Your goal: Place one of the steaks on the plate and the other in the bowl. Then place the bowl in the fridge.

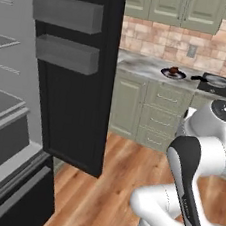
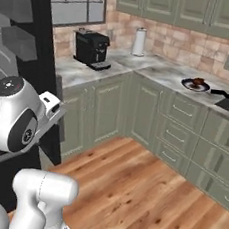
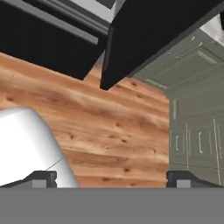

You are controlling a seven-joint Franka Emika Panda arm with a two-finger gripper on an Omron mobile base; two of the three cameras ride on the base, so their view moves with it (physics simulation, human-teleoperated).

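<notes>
The tall black fridge (image 1: 75, 105) stands open on the left, grey shelves inside and two grey bins on its door. It also fills the left edge of the right base view as the fridge (image 2: 38, 72). On the far counter the navy-rimmed plate (image 1: 173, 74) carries a dark reddish-brown steak (image 1: 174, 70). The same plate (image 2: 195, 86) and steak (image 2: 198, 82) show from the right side. The bowl is out of view. My gripper (image 3: 111, 179) points down at the wooden floor beside the fridge door's lower corner (image 3: 144, 39), open, with nothing between its fingertips (image 3: 43, 178).
A silver pan (image 1: 217, 81) rests on the stove next to the plate. A black coffee machine (image 2: 91, 48) and a paper towel roll (image 2: 139, 41) stand on the corner counter. Green cabinets (image 2: 174, 133) line the walls, with wooden floor (image 2: 143, 190) between them and the fridge.
</notes>
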